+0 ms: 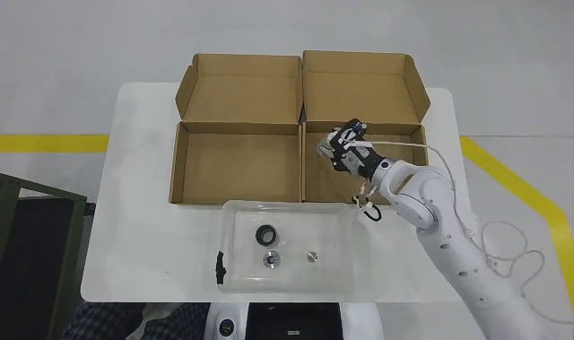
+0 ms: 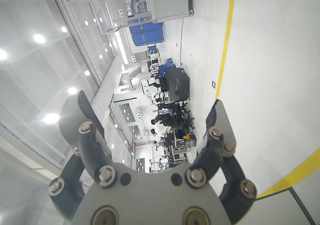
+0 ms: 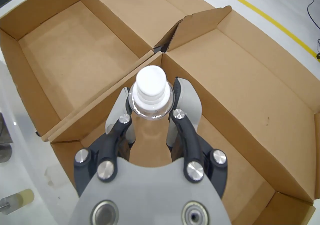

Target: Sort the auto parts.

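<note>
Right claw around white-capped part

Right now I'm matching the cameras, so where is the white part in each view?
Top view: the white part sits in the right gripper, just right of the boxes' shared wall.
Left wrist view: the open left gripper faces the hall, away from the table.
Right wrist view: centre, between the fingers.
Shared landmark: the boxes' shared wall.
</note>
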Robot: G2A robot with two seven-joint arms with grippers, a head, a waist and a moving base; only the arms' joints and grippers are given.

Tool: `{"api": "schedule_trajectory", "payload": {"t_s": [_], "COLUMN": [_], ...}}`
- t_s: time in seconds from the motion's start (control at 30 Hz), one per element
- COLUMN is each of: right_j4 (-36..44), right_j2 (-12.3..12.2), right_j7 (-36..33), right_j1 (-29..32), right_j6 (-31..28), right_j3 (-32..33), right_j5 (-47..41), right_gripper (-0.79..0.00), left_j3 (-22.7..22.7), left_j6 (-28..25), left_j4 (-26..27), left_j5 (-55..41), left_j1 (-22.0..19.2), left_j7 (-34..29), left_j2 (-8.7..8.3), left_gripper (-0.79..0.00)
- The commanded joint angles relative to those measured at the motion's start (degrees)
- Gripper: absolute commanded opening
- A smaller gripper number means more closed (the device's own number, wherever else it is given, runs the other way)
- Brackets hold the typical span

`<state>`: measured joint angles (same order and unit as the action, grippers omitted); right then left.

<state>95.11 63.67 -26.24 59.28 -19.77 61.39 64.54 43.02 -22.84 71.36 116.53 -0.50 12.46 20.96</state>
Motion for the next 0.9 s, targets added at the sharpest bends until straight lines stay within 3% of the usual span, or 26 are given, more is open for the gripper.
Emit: {"api": "schedule_trajectory", "payload": {"t_s": [0.0,0.23,0.27,0.3,0.33,0.37,0.4,0.63,0.87], "right_j4": [-1.7,-5.6,-6.0,-6.3,-6.6,-6.7,-6.8,-3.6,8.0], "right_j2": [0.3,1.2,1.3,1.4,1.5,1.5,1.5,1.1,-0.6], "right_j7": [-0.5,-0.6,-0.5,-0.4,-0.3,-0.2,-0.1,0.6,-2.6], "right_j1": [-1.3,-3.8,-3.9,-4.0,-4.0,-4.0,-4.0,-2.1,2.9], "right_j6": [0.2,0.0,0.0,-0.1,-0.4,-0.6,-0.7,-4.2,-9.4], "right_j3": [-1.0,-3.4,-3.6,-3.7,-3.8,-3.8,-3.8,-1.1,5.1], "right_j5": [0.4,1.0,0.9,0.8,0.6,0.4,0.1,-3.5,-2.0], "right_gripper": [-0.785,-0.767,-0.656,-0.603,-0.44,-0.175,0.0,0.0,0.0], "left_j3": [0.0,0.0,0.0,0.0,0.0,0.0,0.0,0.0,0.0], "left_j6": [0.0,0.0,0.0,0.0,0.0,0.0,0.0,0.0,0.0], "left_j4": [0.0,0.0,0.0,0.0,0.0,0.0,0.0,0.0,0.0], "left_j5": [0.0,0.0,0.0,0.0,0.0,0.0,0.0,0.0,0.0], "left_j1": [0.0,0.0,0.0,0.0,0.0,0.0,0.0,0.0,0.0], "left_j7": [0.0,0.0,0.0,0.0,0.0,0.0,0.0,0.0,0.0], "left_j2": [0.0,0.0,0.0,0.0,0.0,0.0,0.0,0.0,0.0], "left_gripper": [0.0,0.0,0.0,0.0,0.0,0.0,0.0,0.0,0.0]}}
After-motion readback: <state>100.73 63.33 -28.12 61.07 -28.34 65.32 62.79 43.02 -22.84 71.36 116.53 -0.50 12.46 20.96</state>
